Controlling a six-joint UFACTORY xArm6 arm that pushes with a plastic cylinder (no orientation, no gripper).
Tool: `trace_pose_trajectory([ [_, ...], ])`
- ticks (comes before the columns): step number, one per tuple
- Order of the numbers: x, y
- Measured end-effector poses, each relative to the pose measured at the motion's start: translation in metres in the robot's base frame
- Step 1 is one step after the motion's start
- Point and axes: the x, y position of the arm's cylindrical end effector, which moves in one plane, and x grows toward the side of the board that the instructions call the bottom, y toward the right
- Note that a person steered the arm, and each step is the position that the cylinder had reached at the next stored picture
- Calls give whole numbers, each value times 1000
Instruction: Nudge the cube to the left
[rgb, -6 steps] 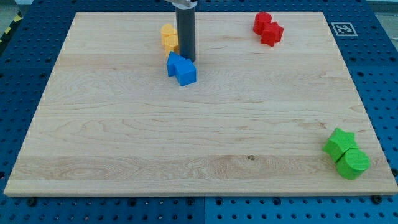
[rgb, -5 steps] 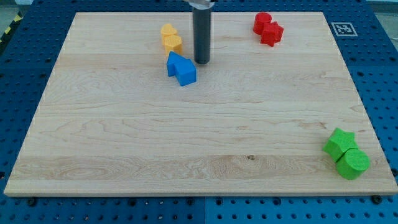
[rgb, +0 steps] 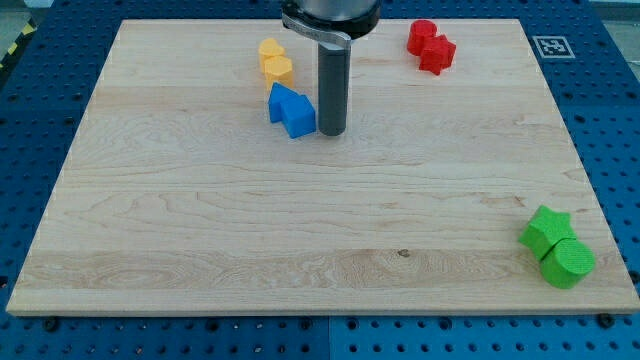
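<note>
Two blue blocks touch each other at the upper middle of the wooden board; the right one is a blue cube, the left one a blue block whose shape I cannot make out. My tip rests on the board just to the right of the blue cube, close to its right face; I cannot tell if it touches. The dark rod rises straight up from the tip to the view's top.
Two yellow blocks sit above the blue pair. Two red blocks lie at the top right. A green star block and a green cylinder sit at the bottom right corner. A marker tag is beside the board's top right corner.
My tip has moved right and then down the view, from above the blue blocks to the right side of the cube. No block has moved.
</note>
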Motion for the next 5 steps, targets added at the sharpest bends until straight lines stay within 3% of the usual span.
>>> trace_pose_trajectory([
  [5,6,-26],
])
